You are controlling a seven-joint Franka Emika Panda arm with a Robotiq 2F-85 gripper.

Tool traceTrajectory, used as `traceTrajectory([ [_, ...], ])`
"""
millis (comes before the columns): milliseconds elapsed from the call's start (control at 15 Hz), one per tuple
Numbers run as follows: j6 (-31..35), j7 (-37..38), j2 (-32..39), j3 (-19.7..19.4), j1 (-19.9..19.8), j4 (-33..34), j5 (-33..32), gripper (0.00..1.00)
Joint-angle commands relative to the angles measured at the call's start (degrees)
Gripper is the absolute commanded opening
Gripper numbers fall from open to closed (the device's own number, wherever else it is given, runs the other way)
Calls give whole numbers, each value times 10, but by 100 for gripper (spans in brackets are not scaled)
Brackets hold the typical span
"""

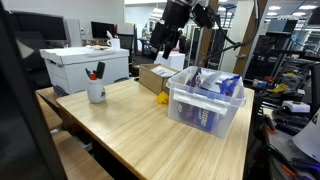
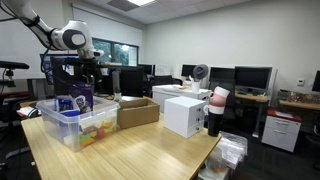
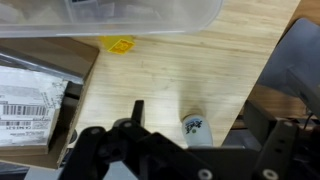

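White pen cup with blue print (image 3: 195,128) between wide-apart fingers of gripper (image 3: 193,108) in wrist view, bare table (image 3: 160,75) under it, clear bin (image 3: 110,15) edge and yellow piece (image 3: 117,44) ahead, in an exterior view gripper (image 1: 165,42) high near table's far edge, cardboard box (image 1: 152,78) close below, in an exterior view clear bin (image 2: 70,128) just beside cardboard box (image 2: 138,113), open wood in front.

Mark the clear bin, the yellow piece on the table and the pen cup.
clear bin (image 1: 200,98), in an exterior view, on its front rim
yellow piece (image 3: 117,44), in the wrist view, on its middle
pen cup (image 1: 96,94), in an exterior view, on its white side
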Motion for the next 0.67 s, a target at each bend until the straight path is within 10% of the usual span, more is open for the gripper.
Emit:
traceTrajectory([
  [0,41,-20,49,9,8,24,10,100],
  [600,33,-29,121,7,30,85,-3,100],
])
